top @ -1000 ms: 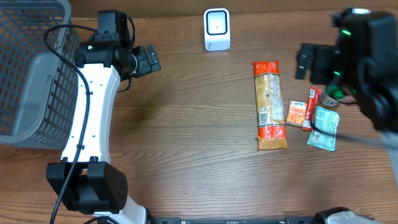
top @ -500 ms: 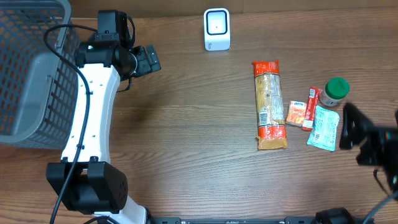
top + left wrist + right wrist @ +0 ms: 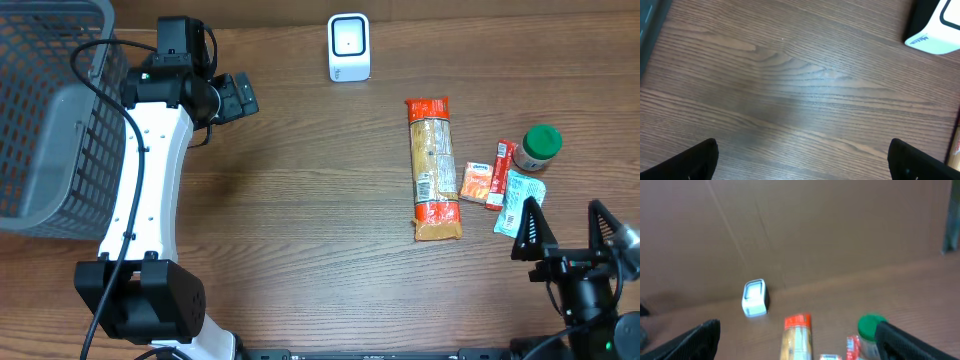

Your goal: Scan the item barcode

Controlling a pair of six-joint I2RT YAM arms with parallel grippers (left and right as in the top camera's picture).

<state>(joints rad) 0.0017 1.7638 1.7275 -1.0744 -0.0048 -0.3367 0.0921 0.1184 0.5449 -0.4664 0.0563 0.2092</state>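
Near the front edge, right hand (image 3: 564, 207) gapes empty — arm (image 3: 585, 300) cropped — and left hand (image 3: 240, 97) gapes too.

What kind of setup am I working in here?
Likely a mock shop checkout on a wooden table: a white barcode scanner stands at the back, packaged groceries lie on the right, and a grey mesh basket sits at the left.

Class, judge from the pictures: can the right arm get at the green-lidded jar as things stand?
Probably yes. The right end effector is open and empty, close to the green-lidded jar; nothing covers the jar, though the teal packet lies partly between them.
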